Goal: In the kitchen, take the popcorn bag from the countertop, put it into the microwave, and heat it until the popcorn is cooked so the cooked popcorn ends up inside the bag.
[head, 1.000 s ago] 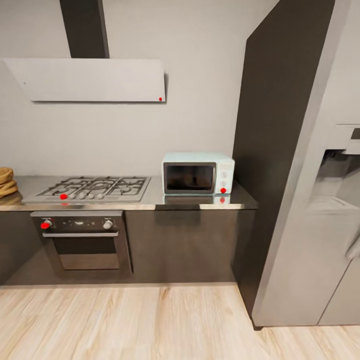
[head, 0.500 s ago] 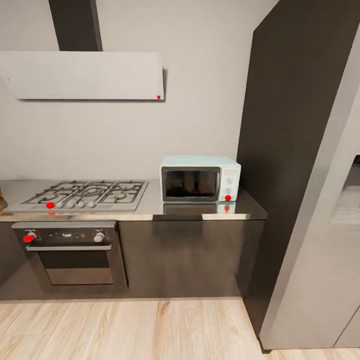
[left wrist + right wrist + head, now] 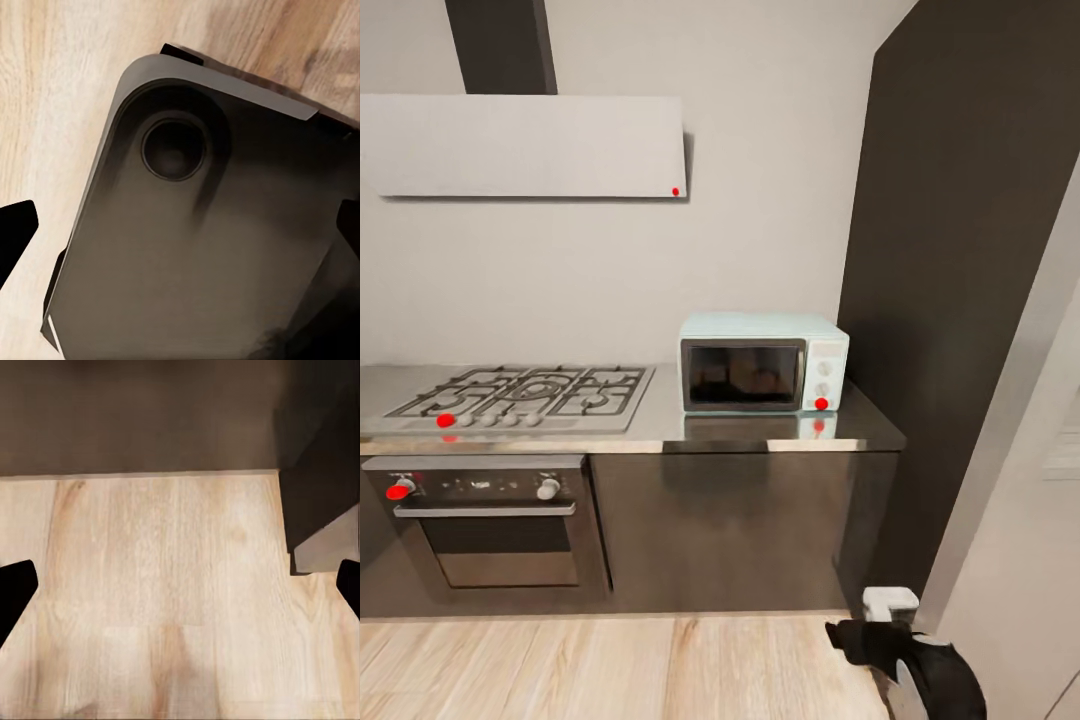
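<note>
The pale mint-blue microwave [image 3: 763,362] stands at the right end of the grey countertop [image 3: 740,428], its dark glass door shut. The popcorn bag is out of view. A black and white part of my right arm [image 3: 905,655] hangs low at the right, above the wooden floor. My right gripper [image 3: 180,585] is open over bare floor planks beside a dark cabinet base. My left gripper [image 3: 180,225] is open too, with nothing between its fingers, pointing down at my own dark base.
A steel gas hob [image 3: 520,393] lies left of the microwave over a built-in oven [image 3: 485,520]. A grey hood [image 3: 525,145] hangs above. A tall dark cabinet [image 3: 960,250] and a pale fridge side [image 3: 1030,500] close off the right. Wooden floor [image 3: 610,670] runs along the cabinets.
The camera has moved closer, nearly straight ahead: the microwave looks larger, the tan items at the far left left the picture, and my right arm now shows at the lower right.
</note>
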Tool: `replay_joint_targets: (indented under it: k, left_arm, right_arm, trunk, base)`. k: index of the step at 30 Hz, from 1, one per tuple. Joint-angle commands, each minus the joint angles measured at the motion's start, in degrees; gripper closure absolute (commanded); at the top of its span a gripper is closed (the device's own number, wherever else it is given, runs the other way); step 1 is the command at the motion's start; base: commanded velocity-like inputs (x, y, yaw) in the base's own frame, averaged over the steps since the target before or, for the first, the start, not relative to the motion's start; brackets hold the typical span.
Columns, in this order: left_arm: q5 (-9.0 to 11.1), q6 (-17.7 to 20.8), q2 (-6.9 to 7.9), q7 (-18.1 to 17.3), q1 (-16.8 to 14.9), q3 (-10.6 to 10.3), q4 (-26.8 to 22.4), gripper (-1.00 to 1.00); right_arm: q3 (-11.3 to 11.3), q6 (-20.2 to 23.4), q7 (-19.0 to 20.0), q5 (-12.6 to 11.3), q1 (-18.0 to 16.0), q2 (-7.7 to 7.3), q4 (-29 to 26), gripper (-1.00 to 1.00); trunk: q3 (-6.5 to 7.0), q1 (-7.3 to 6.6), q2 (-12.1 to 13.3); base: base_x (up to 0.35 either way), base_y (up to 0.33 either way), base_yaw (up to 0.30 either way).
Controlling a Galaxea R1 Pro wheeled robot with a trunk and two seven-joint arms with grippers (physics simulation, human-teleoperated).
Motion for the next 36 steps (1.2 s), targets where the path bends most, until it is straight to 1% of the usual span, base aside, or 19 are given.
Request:
replay_joint_targets:
  k: [1,2,3,4,5,6,7,8,9,12,14,17,19,21,26,33,34,35,36]
  left_arm:
    - [-0.05,-0.05,-0.02,0.02,0.01,0.44,-0.08,-1.00]
    - [-0.03,-0.05,-0.02,0.02,0.01,0.44,-0.09,-1.00]
    - [-0.02,-0.05,-0.02,0.02,0.01,0.44,-0.12,-1.00]
    - [-0.01,-0.05,-0.03,0.02,0.01,0.44,-0.14,-1.00]
    - [0.00,-0.05,-0.03,0.02,0.01,0.44,-0.19,-1.00]
    - [0.01,-0.05,-0.02,0.02,0.01,0.44,-0.22,-1.00]
    - [0.01,-0.05,-0.05,0.02,0.01,0.44,-0.28,-1.00]
    - [-0.01,-0.05,-0.07,0.02,0.01,0.44,-0.32,-1.00]
    - [0.01,-0.05,-0.09,0.02,0.01,0.44,-0.38,-1.00]
    - [-0.03,-0.05,-0.10,-0.03,0.01,0.44,-0.57,-1.00]
    - [-0.04,-0.05,-0.10,-0.06,0.01,0.44,-0.60,-1.00]
    - [-0.05,-0.05,-0.04,-0.07,0.01,0.44,-0.62,-1.00]
    - [-0.05,-0.05,-0.03,-0.05,0.01,0.44,-0.67,-1.00]
    - [-0.03,-0.05,-0.02,-0.02,0.01,0.44,-0.69,-1.00]
    - [0.02,-0.05,0.02,-0.04,0.01,0.44,-0.71,-1.00]
    - [-0.01,-0.03,0.00,-0.07,0.01,0.38,-0.69,-1.00]
    - [0.11,0.03,-0.02,-0.06,0.01,0.21,-0.63,-1.00]
    - [0.12,0.03,-0.02,-0.07,0.01,0.19,-0.63,-1.00]
    - [0.12,0.04,-0.02,-0.06,0.01,0.18,-0.62,-1.00]
  right_arm:
    - [-0.06,3.60,0.21,-0.39,-3.34,0.06,-1.25,-1.00]
    - [-0.09,5.80,0.18,-0.50,-5.82,0.10,-1.68,-1.00]
    - [-0.13,10.51,0.09,-0.64,-12.60,0.20,-2.20,-1.00]
    - [-0.14,10.96,0.04,-0.67,-15.20,0.24,-2.29,-1.00]
    - [-0.14,10.96,-0.01,-0.69,-19.10,0.27,-2.37,-1.00]
    - [-0.13,10.96,-0.06,-0.70,-21.79,0.28,-2.38,-1.00]
    - [-0.12,10.96,-0.09,-0.71,-25.86,0.29,-2.37,-1.00]
    - [-0.10,10.96,-0.07,-0.76,-28.55,0.30,-2.35,-1.00]
    - [-0.08,10.96,-0.03,-0.85,-32.50,0.36,-2.28,-1.00]
    - [0.01,10.96,-0.14,-0.96,-40.96,0.46,-1.89,-1.00]
    - [-0.03,10.96,-0.34,-0.87,-44.63,0.47,-1.45,-1.00]
    - [-0.01,10.96,-0.50,-0.24,-46.17,0.59,-0.78,-1.00]
    - [0.07,10.96,-0.39,-0.33,-46.90,0.91,-0.09,-1.00]
    - [0.10,10.96,-0.50,-0.28,-47.05,1.01,1.26,-1.00]
    - [0.12,7.12,-0.39,-0.12,-47.15,0.97,7.56,-1.00]
    - [0.13,5.69,-0.59,-0.23,-47.15,0.84,9.13,-1.00]
    - [0.44,0.55,-0.54,-0.04,-47.15,1.13,12.12,-1.00]
    - [0.51,-1.23,-0.45,-0.02,-47.15,1.02,13.27,-1.00]
    - [0.54,-2.11,-0.42,0.07,-47.15,0.83,14.41,-1.00]
  trunk:
    - [-0.06,0.00,-0.03]
    - [-0.06,0.00,-0.03]
    - [-0.06,0.00,-0.03]
    - [-0.06,0.00,-0.03]
    - [-0.06,0.00,-0.03]
    - [-0.06,0.00,-0.03]
    - [-0.06,0.00,-0.03]
    - [-0.06,0.00,-0.03]
    - [-0.06,0.00,-0.03]
    - [-0.06,0.00,-0.03]
    - [-0.06,0.00,-0.03]
    - [-0.06,0.00,-0.03]
    - [-0.06,0.00,-0.03]
    - [-0.06,0.00,-0.03]
    - [-0.06,0.00,-0.03]
    - [-0.06,0.00,-0.03]
    - [-0.06,0.00,-0.03]
    - [-0.06,0.00,-0.03]
    - [-0.06,0.00,-0.03]
  base:
    - [0.000,0.000,0.000]
    - [0.000,0.000,0.000]
    - [0.000,0.000,0.000]
    - [0.000,0.000,0.000]
    - [0.000,0.000,0.000]
    - [0.000,0.000,0.000]
    - [0.000,0.000,0.000]
    - [0.000,0.000,0.000]
    - [0.000,0.000,0.000]
    - [0.000,0.000,0.000]
    - [0.000,0.000,0.000]
    - [0.000,0.000,0.000]
    - [0.000,0.000,0.000]
    - [0.000,0.000,0.000]
    - [0.000,0.000,0.000]
    - [0.029,0.000,0.000]
    - [0.304,0.000,0.000]
    - [0.314,0.000,0.000]
    - [0.319,0.000,0.000]
